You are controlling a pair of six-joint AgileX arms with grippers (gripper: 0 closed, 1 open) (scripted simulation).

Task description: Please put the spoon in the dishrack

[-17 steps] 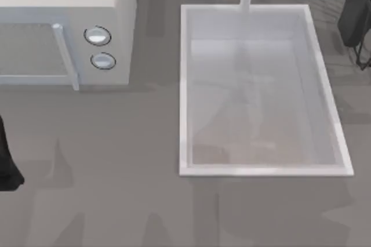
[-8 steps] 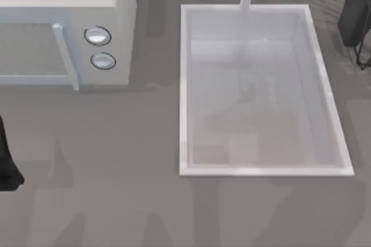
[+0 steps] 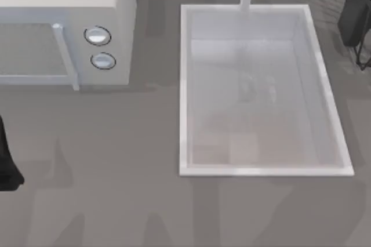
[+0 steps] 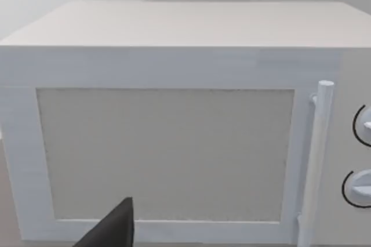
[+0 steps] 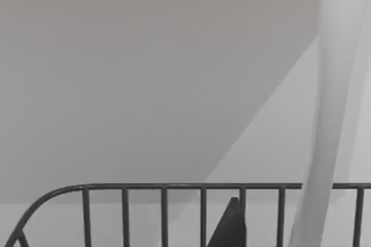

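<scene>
Hovering close over the dishrack [image 5: 162, 187], my right gripper [image 5: 231, 226] is showing as one dark tip just in front of the rack's upright wire bars, with the white faucet [image 5: 327, 113] rising beside it. I cannot tell whether its jaws are open, closed, or holding anything. My left gripper [image 4: 113, 229] is idling at the table's left side, facing the microwave [image 4: 165, 154]; its jaws are equally unreadable.

I am not managing to place the spoon for certain. A faint pale smudge [image 3: 258, 87] in the middle of the sink [image 3: 182, 84] may be it, though that is too vague to trust.

I am judging this to be the delivery step at the rack. The next move is calling for a careful descent between the bars, and a release only once the spoon is confirmed.

Compared with a second ago, the smudge is sitting slightly farther right, and a pale patch [image 3: 243, 145] is still showing on the basin floor. Both arms are looking unchanged from above.
</scene>
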